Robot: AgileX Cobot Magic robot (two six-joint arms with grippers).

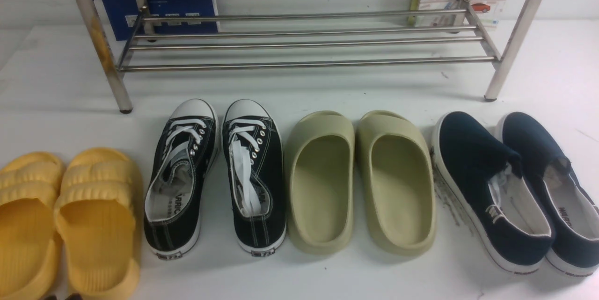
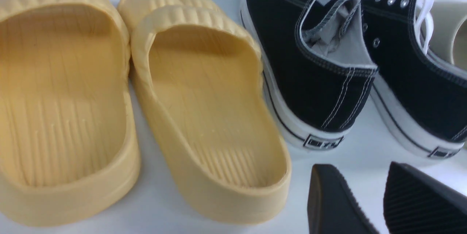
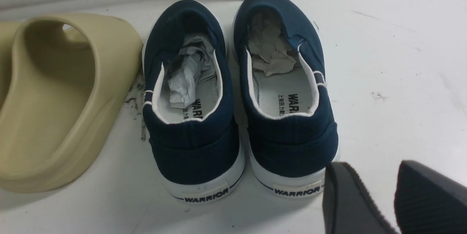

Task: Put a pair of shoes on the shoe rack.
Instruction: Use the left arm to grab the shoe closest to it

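Black sneakers (image 1: 262,187) side by side on floor, near side of shoe rack (image 1: 299,62); heels just far of left gripper (image 2: 359,168), untouched. Fingers parted, empty. Right gripper (image 3: 374,166) parted, empty, by navy slip-ons (image 3: 193,146).

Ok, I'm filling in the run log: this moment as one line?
sneakers: on floor before rack, untouched | left pincer: open, near sneaker heels | right pincer: open, near navy slip-ons
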